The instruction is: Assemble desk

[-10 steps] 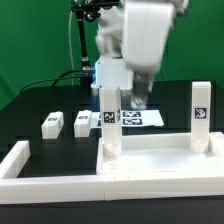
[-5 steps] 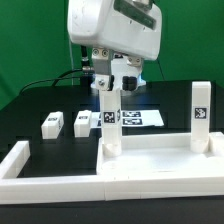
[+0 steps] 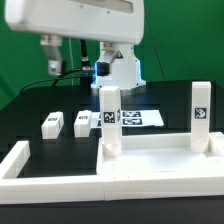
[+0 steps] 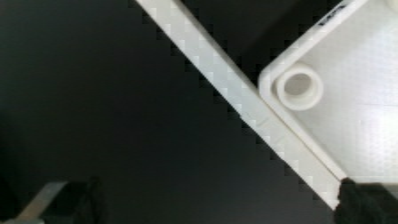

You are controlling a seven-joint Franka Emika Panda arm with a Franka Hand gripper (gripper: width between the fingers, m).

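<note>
The white desk top [image 3: 160,157] lies at the front on the exterior view's right, against the fence. Two tagged legs [image 3: 110,120] [image 3: 199,114] stand upright in its far corners. Two more loose legs [image 3: 52,123] [image 3: 82,122] lie on the black table at the left. In the wrist view my gripper [image 4: 214,205] is open, its dark fingertips [image 4: 63,200] far apart with only dark table between them. That view looks down from high up on a rounded desk top corner [image 4: 347,70] with an empty round socket [image 4: 299,88].
A long white L-shaped fence [image 3: 50,178] runs along the front, and its bar [image 4: 214,75] crosses the wrist view beside the desk top. The marker board [image 3: 138,118] lies behind the legs. The arm's bulky white housing [image 3: 70,25] fills the top of the exterior view.
The arm has swung up and toward the exterior view's left, away from the marker board, now filling the top of the picture. The jaws stayed open. No part has moved.
</note>
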